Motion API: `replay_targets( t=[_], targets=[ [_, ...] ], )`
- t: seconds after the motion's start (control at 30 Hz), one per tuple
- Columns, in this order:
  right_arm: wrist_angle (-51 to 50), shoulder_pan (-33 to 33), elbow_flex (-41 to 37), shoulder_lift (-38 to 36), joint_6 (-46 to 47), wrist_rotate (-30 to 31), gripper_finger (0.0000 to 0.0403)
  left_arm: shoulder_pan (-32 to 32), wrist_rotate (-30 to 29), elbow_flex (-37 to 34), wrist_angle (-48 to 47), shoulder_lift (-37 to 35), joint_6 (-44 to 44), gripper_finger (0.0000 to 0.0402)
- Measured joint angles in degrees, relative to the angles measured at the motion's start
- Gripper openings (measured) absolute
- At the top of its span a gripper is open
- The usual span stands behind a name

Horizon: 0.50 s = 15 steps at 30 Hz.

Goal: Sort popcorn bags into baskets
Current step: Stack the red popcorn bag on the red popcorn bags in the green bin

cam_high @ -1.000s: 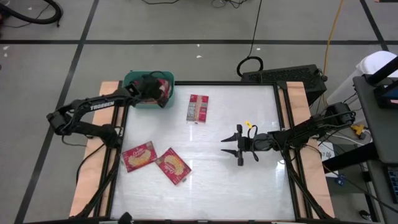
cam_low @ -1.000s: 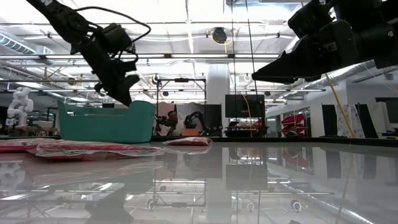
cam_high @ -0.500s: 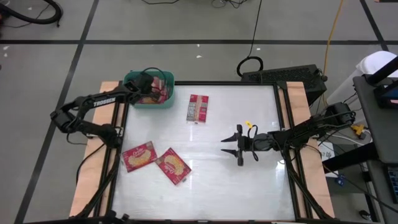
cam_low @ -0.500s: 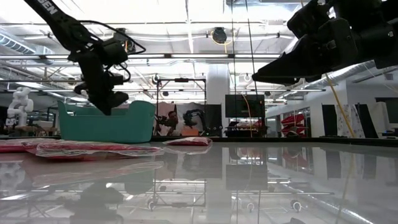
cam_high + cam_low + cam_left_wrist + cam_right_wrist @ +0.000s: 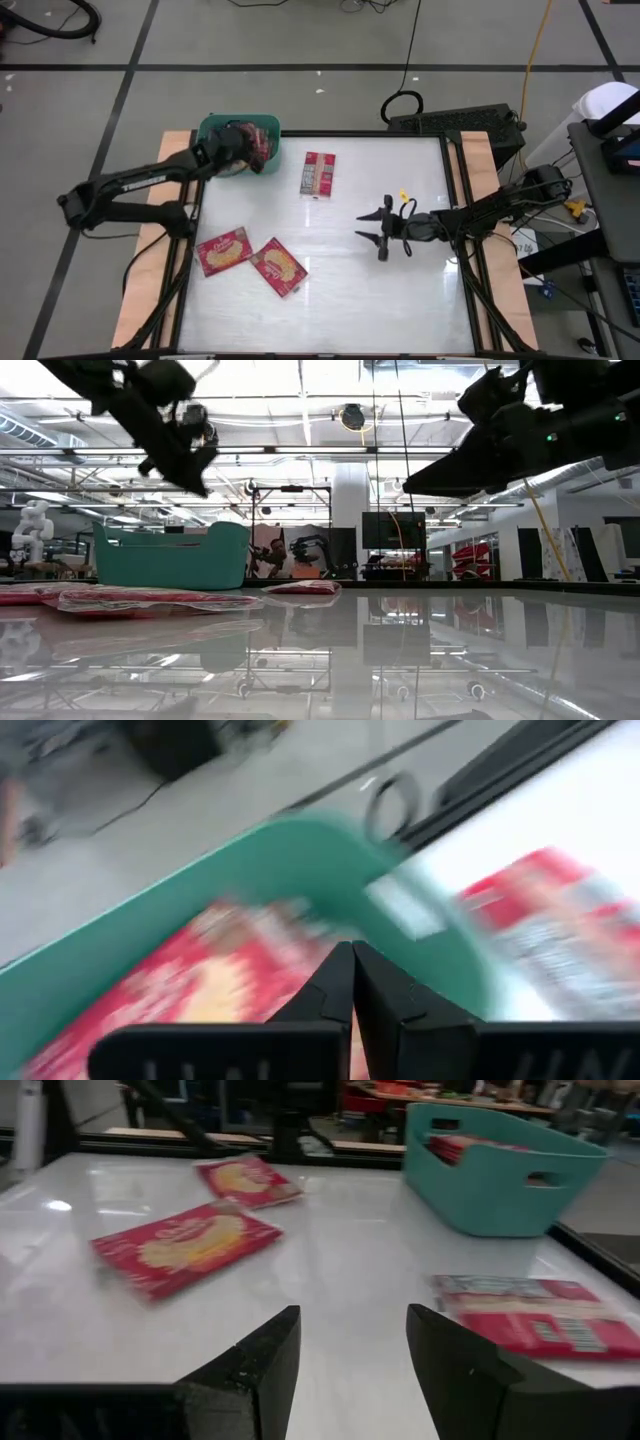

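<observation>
Left fingers [image 5: 350,982] closed, empty, above popcorn bags [image 5: 210,980] in teal basket [image 5: 300,845].

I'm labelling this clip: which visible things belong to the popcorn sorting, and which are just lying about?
Job:
teal bin
packets in bin
print-side packet
two picture-side packets
left gripper, shut above bin
right gripper, open, waiting

Lying about:
black floor cables
dark equipment behind the table

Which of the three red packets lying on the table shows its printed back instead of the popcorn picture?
The packet lying alone beside the teal bin. It shows grey-white print, while the two packets lying together near the table's front each show the yellow popcorn picture.
</observation>
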Motion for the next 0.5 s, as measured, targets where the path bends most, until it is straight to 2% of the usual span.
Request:
replay_targets(
  t=[0.1,0.23,0.37,0.5],
  targets=[
    [0.1,-2.3,0.0,0.0,-0.4,-0.3,0.0176,-7.0,0.1,0.0,2.0,-2.4,-2.0,0.0004],
    [0.3,-5.8,0.0,0.0,-1.9,-4.8,0.0176,-15.7,0.1,0.0,3.1,-2.6,-4.3,0.0012],
    [0.2,-9.4,0.0,0.0,-2.9,-9.4,0.0176,-23.8,0.0,0.0,5.0,-0.5,-7.4,0.0013],
    [0.5,-12.8,0.0,0.0,-5.4,-15.0,0.0176,-30.6,-1.9,0.0,11.0,2.8,-9.2,0.0004]
  ],
)
